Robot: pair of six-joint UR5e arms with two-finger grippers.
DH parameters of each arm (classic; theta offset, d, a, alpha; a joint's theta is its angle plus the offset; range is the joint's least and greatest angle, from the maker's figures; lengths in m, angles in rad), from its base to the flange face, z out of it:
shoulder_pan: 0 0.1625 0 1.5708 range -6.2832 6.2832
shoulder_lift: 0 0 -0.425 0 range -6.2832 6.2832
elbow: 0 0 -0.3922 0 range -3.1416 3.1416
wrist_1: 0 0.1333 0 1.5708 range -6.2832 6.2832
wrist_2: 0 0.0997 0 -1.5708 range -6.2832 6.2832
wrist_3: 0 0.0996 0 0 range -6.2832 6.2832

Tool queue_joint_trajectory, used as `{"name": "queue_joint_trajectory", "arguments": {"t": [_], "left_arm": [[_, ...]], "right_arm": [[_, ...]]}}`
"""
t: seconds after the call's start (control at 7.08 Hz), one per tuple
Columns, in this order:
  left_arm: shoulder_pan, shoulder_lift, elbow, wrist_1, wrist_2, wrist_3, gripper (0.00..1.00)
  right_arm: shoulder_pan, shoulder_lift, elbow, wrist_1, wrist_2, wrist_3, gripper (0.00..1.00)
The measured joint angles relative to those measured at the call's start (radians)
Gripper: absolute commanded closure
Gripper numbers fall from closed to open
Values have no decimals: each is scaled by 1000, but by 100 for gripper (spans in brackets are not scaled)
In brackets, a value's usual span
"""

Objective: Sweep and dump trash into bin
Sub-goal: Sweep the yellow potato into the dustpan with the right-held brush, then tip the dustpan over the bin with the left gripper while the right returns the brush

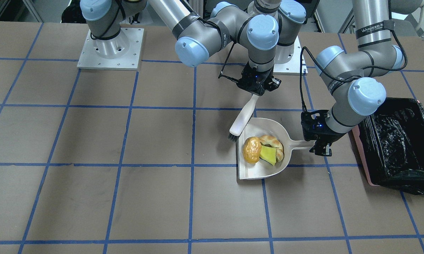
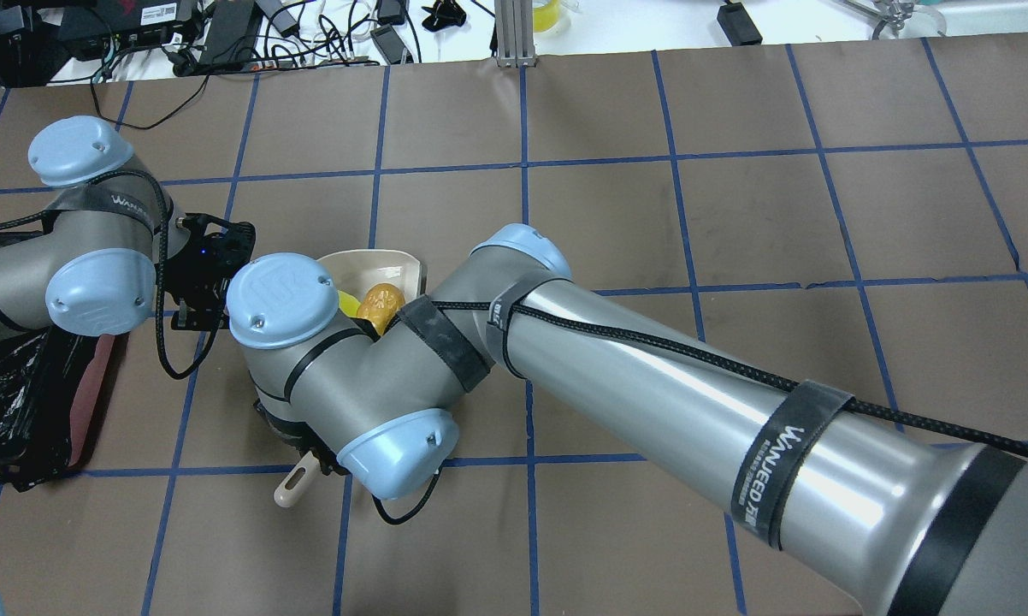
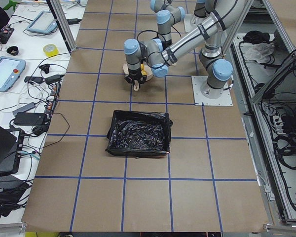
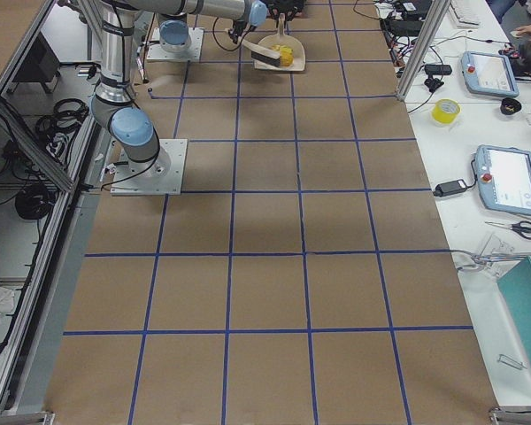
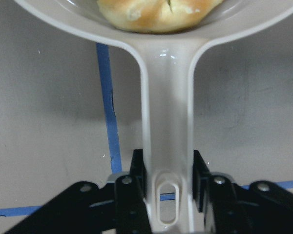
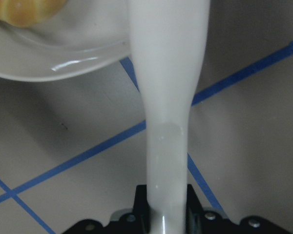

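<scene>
Left gripper (image 5: 168, 178) clamps dustpan (image 1: 250, 171) handle; trash (image 1: 267, 154) inside, just ahead.

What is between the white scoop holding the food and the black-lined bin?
Only the left tool, clamped on the dustpan's handle; around it is bare table up to the bin. The front-facing view shows it.

The right arm (image 2: 651, 376) reaches across the worktop (image 2: 822, 214) and hides most of a cream dustpan (image 2: 394, 259), in which an orange roll (image 2: 381, 304) and a yellow piece (image 2: 346, 301) show. A brush handle (image 2: 294, 484) pokes out beneath its wrist. The left arm (image 2: 95, 257) is beside the black-lined bin (image 2: 5, 402).
</scene>
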Motion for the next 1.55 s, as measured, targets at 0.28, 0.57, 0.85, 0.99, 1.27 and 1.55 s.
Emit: {"name": "queue_joint_trajectory", "arguments": {"t": [0.28,0.57,0.85,0.99,1.27,1.55], "left_arm": [[9,0,2,-1,-44,-2,100],[65,1,8,-5,-146,10,100],[171,-1,54,-67,-293,18,100],[231,-4,104,-153,-382,18,100],[318,-9,229,-326,-478,37,100],[410,-13,326,-438,-471,129,100]], "right_arm": [[12,-23,6,99,-61,12,100],[-46,-78,9,293,-204,-133,100],[-178,-134,14,383,-252,-309,100],[-262,-151,17,406,-261,-428,100],[-470,-194,19,421,-265,-765,100],[-761,-217,19,415,-267,-1159,100]]}}
